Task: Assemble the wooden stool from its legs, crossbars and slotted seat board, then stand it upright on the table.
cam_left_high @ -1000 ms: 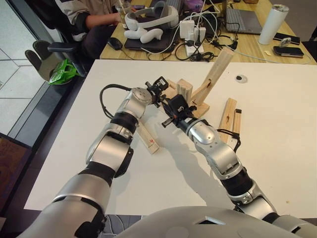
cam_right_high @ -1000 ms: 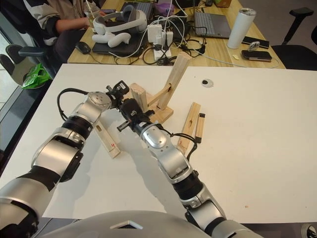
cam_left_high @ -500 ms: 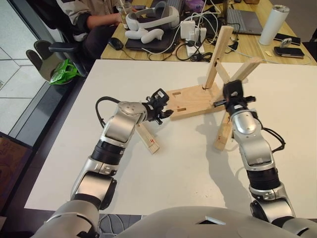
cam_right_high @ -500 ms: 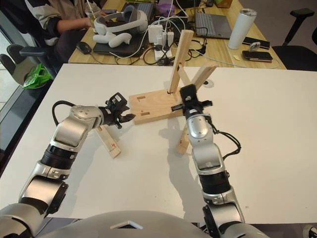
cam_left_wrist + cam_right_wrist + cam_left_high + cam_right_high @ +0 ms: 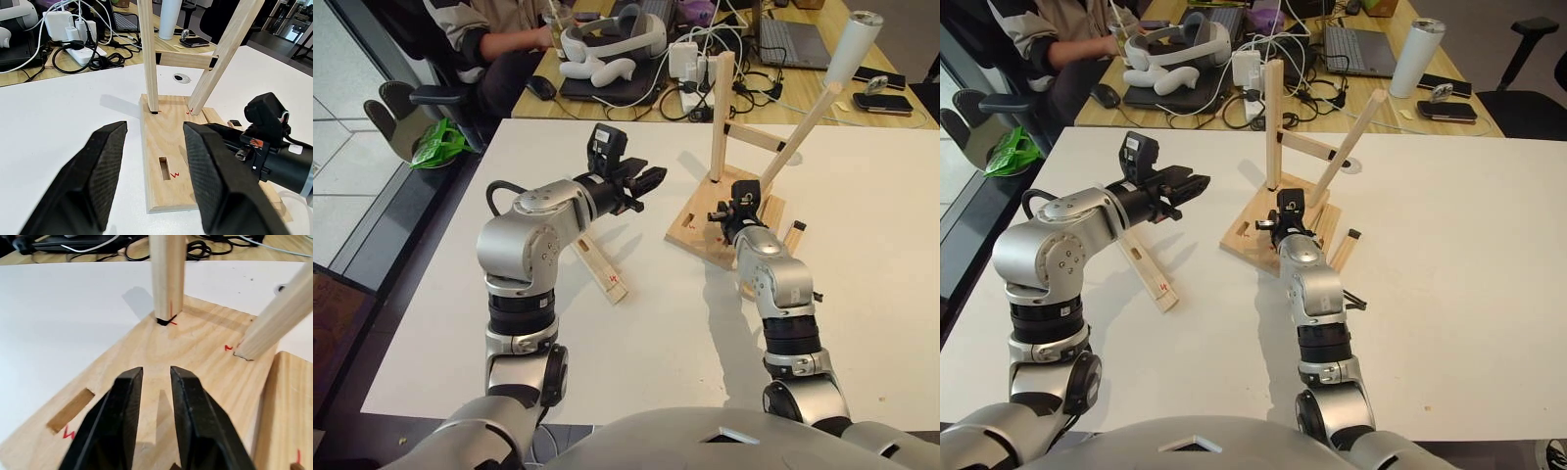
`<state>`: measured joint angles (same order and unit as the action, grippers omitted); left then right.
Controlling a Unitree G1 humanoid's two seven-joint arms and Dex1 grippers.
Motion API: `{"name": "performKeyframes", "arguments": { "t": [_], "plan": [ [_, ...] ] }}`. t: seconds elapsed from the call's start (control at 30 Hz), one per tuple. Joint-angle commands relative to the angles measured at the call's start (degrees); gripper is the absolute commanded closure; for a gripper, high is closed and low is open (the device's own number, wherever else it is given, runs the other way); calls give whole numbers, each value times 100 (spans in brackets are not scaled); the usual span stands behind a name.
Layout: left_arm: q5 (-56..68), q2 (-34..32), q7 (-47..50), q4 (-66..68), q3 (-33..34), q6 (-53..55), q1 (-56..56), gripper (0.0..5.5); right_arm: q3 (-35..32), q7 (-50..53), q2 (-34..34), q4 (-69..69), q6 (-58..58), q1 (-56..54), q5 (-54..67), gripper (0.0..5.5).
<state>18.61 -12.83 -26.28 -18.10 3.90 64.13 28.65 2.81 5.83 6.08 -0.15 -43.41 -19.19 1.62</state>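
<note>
The slotted seat board (image 5: 697, 235) lies flat on the white table. An upright leg (image 5: 718, 108) and a slanted leg (image 5: 800, 122) stand in it, joined by a crossbar (image 5: 756, 138). My right gripper (image 5: 156, 372) sits low over the board (image 5: 205, 352) near the legs' feet, its fingers a narrow gap apart with nothing between them. My left gripper (image 5: 647, 181) is held above the table to the left of the board, partly open and empty; in the left wrist view it (image 5: 154, 128) faces the board's free slot (image 5: 165, 168). A loose leg (image 5: 603, 270) lies under the left arm.
More wooden pieces (image 5: 1337, 251) lie against the board's right side. A round grommet (image 5: 181, 77) is set in the table behind the legs. The far desk holds a headset (image 5: 607, 44), power strips and cables (image 5: 690, 83), and a tumbler (image 5: 850, 44). Bare table (image 5: 891, 294) lies to the right.
The board with its legs has turned and shifted right. My left gripper has come off the board's edge and risen. My right gripper has dropped from the crossbar to the board.
</note>
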Motion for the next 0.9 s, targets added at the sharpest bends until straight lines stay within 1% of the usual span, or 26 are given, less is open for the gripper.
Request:
{"name": "performKeyframes", "arguments": {
  "t": [0.03, 0.07, 0.1, 0.13, 0.2, 0.27, 0.33, 0.37, 0.4, 0.53, 0.6, 0.73, 0.83, 0.9],
  "plan": [
    [75, -48, 166, -32, 17, 73, 0, 339, -68, 200, 143, 86, -141, -136, -73, 374],
    [84, -55, 207, -30, 13, 73, 5, 339, -137, 229, 151, 151, -194, -217, -34, 358],
    [92, -50, 243, -24, 7, 71, 24, 339, -355, 333, 254, 258, -324, -310, 84, 352],
    [104, -36, 281, -20, 3, 69, 44, 339, -593, 460, 365, 377, -410, -392, 194, 328],
    [146, 17, 344, 23, -33, 36, 112, 339, -1106, 736, 525, 667, -399, -596, 416, 328],
    [164, 91, 421, 83, -102, -11, 175, 339, -1539, 928, 601, 1253, -360, -921, 684, 328],
    [183, 149, 465, 85, -180, -41, 208, 339, -1650, 815, 629, 1892, -513, -1143, 912, 328],
    [185, 163, 481, 82, -216, -54, 217, 339, -1590, 685, 622, 2108, -639, -1187, 987, 328],
    [187, 181, 499, 92, -240, -67, 243, 339, -1383, 429, 555, 2288, -810, -1190, 1011, 328],
    [242, 255, 613, 51, -205, -64, 306, 339, -326, -710, 40, 2542, -1145, -1105, 834, 328],
    [281, 258, 658, 28, -195, -46, 284, 339, 34, -1165, -180, 2632, -1131, -1054, 755, 328],
    [302, 157, 639, 138, -217, -45, 300, 339, 509, -1660, -348, 2620, -1108, -914, 681, 328],
    [332, 81, 676, 28, -162, 37, 221, 339, 795, -1977, -489, 2175, -1332, -889, 722, 328],
    [324, 49, 699, -6, -191, 54, 120, 339, 765, -2080, -697, 1749, -1571, -855, 795, 328]
  ]
}}
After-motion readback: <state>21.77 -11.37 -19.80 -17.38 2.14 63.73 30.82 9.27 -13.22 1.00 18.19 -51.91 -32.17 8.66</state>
